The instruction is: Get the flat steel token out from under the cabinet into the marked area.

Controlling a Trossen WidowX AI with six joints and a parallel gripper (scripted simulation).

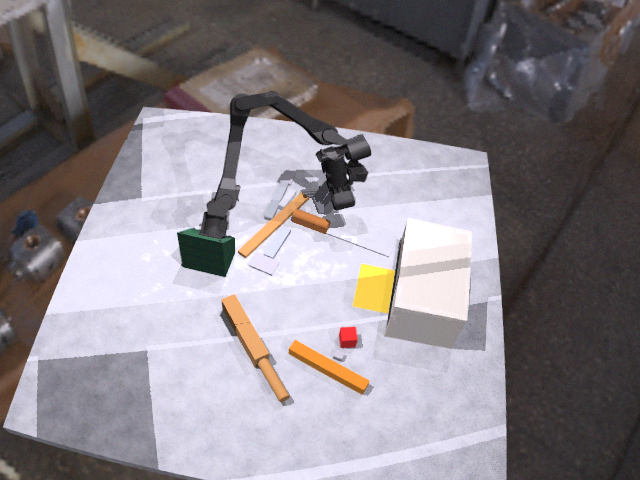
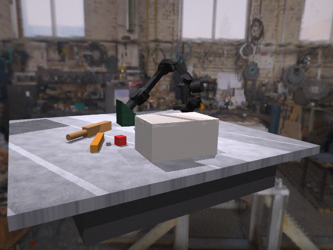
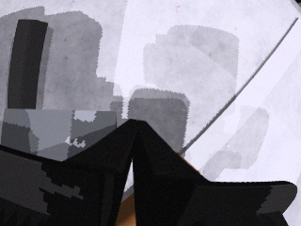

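The off-white cabinet [image 1: 434, 273] [image 2: 185, 139] stands on the table. The yellow marked area [image 1: 369, 297] lies against its front side. No token shows there; the vent slots and the space under the cabinet are hidden. My gripper [image 3: 135, 127] is shut, its dark fingertips together in the wrist view, above an orange-brown handle [image 1: 310, 221] [image 3: 125, 214]. A thin dark rod [image 1: 356, 245] [image 3: 235, 97] runs from that handle towards the cabinet and ends short of it. An orange flat bar [image 1: 271, 227] lies left of the handle.
Pale flat pieces [image 1: 278, 242] [image 1: 263, 265] lie left of centre. An orange paddle [image 1: 245, 333] [image 2: 92, 129], orange bar [image 1: 328, 366] [image 2: 97, 142], red cube [image 1: 348, 336] [image 2: 120, 140] and small grey block [image 2: 108, 144] lie nearer the front. A green block [image 1: 205, 254] [image 2: 125, 114] stands at the arm's base.
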